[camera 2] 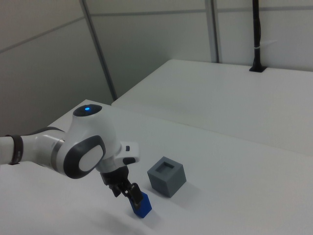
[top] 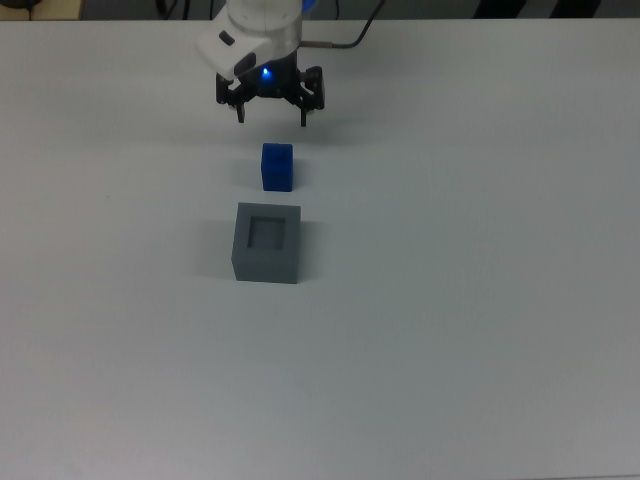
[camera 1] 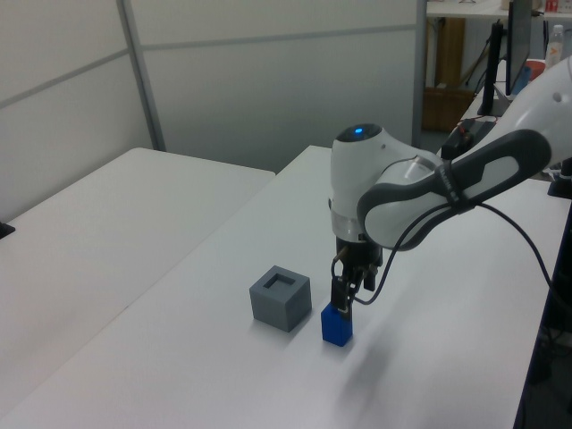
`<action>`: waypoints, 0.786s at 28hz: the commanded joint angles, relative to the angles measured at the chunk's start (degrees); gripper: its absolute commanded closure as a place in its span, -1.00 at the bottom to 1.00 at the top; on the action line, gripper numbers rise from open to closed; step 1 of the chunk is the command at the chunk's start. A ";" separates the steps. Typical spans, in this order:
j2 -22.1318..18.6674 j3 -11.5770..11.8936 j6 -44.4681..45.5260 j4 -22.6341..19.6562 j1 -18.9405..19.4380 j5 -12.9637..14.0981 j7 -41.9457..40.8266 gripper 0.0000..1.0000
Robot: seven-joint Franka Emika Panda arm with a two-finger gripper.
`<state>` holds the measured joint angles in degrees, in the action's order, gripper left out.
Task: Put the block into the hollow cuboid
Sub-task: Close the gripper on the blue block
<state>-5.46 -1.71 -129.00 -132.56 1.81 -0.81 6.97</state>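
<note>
Claw (top: 271, 110): spread wide, its two fingers pointing down at the table, nothing between them.
Claw position: in the top view it hangs just past the far side of the block, toward the table's far edge; in the left view (camera 1: 344, 295) and the right view (camera 2: 128, 190) its fingertips reach down to the block's top, whether touching cannot be told.
Arm: white with dark grey joints, a small blue light glowing on it (camera 1: 359, 132); it comes in from the far edge of the table in the top view.
Block (top: 277, 166): bright blue, standing upright on the table, resting free, not pinched; seen also in the left view (camera 1: 336, 325) and the right view (camera 2: 142, 204).
Box (top: 268, 243): grey, thick-walled, with a square hollow in its top that holds nothing; seen also in the left view (camera 1: 281, 298) and the right view (camera 2: 167, 176).
Block and box: near each other but apart, a strip of bare table between them; in the top view the block lies on the far side of the box, between box and claw.
Table (top: 480, 300): white and plain; both things sit around its middle, well away from every edge.
</note>
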 commanded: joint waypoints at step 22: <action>6.25 -0.14 -7.67 2.92 -0.05 -0.68 -1.08 0.12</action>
<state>0.24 -1.74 -135.42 -130.71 1.87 -0.95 6.97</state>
